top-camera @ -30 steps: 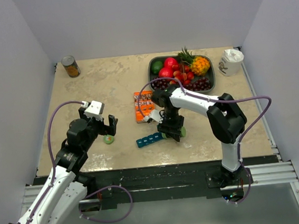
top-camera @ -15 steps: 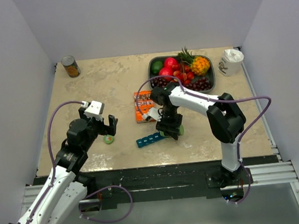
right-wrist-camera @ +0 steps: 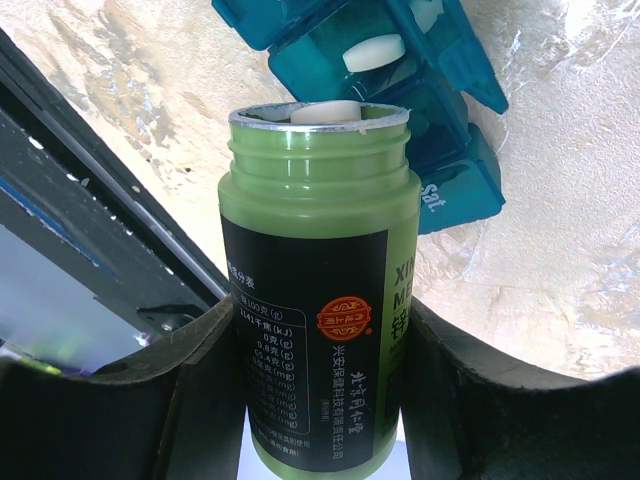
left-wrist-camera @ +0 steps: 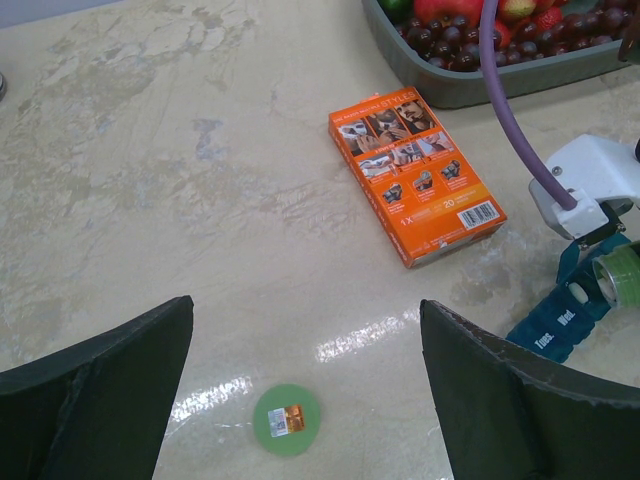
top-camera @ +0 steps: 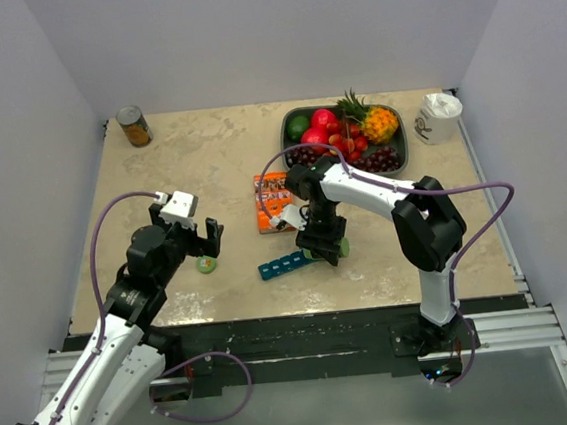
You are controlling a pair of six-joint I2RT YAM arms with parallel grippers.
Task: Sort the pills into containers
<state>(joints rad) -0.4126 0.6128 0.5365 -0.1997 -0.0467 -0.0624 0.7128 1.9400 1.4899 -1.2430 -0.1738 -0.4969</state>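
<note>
The teal-blue containers strip (top-camera: 284, 265) lies near the table's front edge, with lids open at its right end (right-wrist-camera: 400, 70). One open compartment holds a white pill (right-wrist-camera: 373, 52). My right gripper (right-wrist-camera: 315, 330) is shut on a green bottle (right-wrist-camera: 315, 300) without its cap, tipped with its mouth over the strip's end. Another white pill (right-wrist-camera: 325, 112) sits at the bottle's mouth. In the top view the right gripper (top-camera: 325, 247) and green bottle (top-camera: 339, 250) are at the strip's right end. My left gripper (left-wrist-camera: 305, 345) hangs open above a flat green cap (left-wrist-camera: 286, 420) on the table.
An orange box (top-camera: 272, 201) lies flat just behind the strip. At the back right stands a grey fruit tray (top-camera: 288, 124) with a white cup (top-camera: 439, 116) beside it. A tin can (top-camera: 134, 125) stands at the back left.
The right gripper with the green bottle has shifted slightly left toward the strip. The left arm has not moved.
</note>
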